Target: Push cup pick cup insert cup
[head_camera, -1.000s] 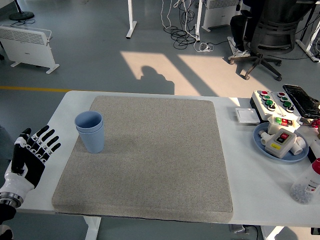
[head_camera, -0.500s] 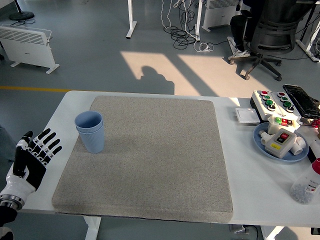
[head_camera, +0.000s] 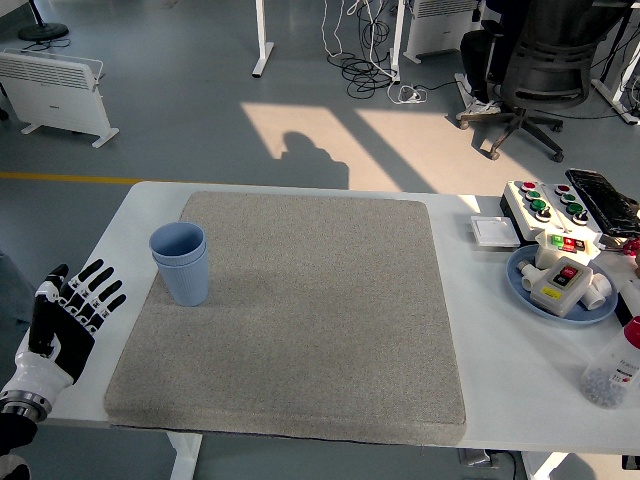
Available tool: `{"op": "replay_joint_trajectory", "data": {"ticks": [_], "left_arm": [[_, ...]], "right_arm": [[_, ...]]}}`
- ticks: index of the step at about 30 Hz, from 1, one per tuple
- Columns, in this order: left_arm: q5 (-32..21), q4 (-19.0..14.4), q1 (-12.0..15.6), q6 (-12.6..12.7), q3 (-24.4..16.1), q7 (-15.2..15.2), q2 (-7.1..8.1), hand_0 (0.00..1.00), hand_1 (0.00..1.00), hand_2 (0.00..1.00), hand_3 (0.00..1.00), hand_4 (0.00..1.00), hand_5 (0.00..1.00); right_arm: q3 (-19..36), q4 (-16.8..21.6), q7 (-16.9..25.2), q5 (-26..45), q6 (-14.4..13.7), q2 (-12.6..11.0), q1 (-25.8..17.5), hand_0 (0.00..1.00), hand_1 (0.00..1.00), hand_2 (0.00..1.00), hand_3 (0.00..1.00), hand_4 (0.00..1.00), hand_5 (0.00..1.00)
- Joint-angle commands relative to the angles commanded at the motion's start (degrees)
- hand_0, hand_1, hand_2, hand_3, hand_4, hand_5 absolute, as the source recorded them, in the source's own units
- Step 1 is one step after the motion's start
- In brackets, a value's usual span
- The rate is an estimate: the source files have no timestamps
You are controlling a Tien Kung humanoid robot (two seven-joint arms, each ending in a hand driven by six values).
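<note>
Fingers (head_camera: 98,282) of the left hand (head_camera: 62,318) are spread and hold nothing at the table's (head_camera: 450,250) left edge; the stacked blue cups (head_camera: 181,263) stand upright on the grey mat (head_camera: 320,310), near, to their right.

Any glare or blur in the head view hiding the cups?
Head view: sharp overall; the blue cups on the grey mat are evenly lit, no glare; bright sunlight patches fall on the floor beyond the table and on the switch boxes at its back right; left hand clear.
</note>
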Motion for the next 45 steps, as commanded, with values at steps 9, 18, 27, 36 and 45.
{"op": "replay_joint_trajectory", "data": {"ticks": [9, 18, 27, 36, 45], "left_arm": [[0.06, -0.04, -0.35, 0.05, -0.08, 0.05, -0.02, 0.844, 0.858, 0.880, 0.826, 0.571, 0.998], [0.05, -0.04, -0.49, 0.08, -0.11, 0.07, -0.04, 0.844, 0.859, 0.879, 0.826, 0.571, 0.998], [0.05, -0.03, -0.50, 0.07, -0.15, 0.05, -0.10, 0.843, 0.858, 0.879, 0.826, 0.573, 0.998], [-0.07, -0.02, -0.54, 0.12, -0.10, 0.00, -0.10, 0.844, 0.858, 0.879, 0.825, 0.572, 0.998], [-0.14, 0.03, -0.59, 0.18, -0.06, -0.05, -0.12, 0.844, 0.857, 0.878, 0.825, 0.573, 0.998]], "right_arm": [[-0.26, 0.00, 0.01, 0.31, 0.04, 0.10, 0.30, 0.686, 0.606, 0.639, 0.558, 0.094, 0.411], [0.01, 0.00, -0.03, 0.04, 0.05, 0.05, 0.53, 0.686, 0.606, 0.639, 0.557, 0.094, 0.409], [0.16, 0.00, -0.06, -0.13, 0.04, 0.10, 0.57, 0.687, 0.606, 0.639, 0.558, 0.093, 0.408], [0.28, 0.00, -0.10, -0.27, 0.04, 0.08, 0.66, 0.686, 0.606, 0.638, 0.557, 0.093, 0.408], [0.37, 0.00, -0.09, -0.25, 0.02, 0.11, 0.66, 0.687, 0.606, 0.639, 0.557, 0.093, 0.405]]}}
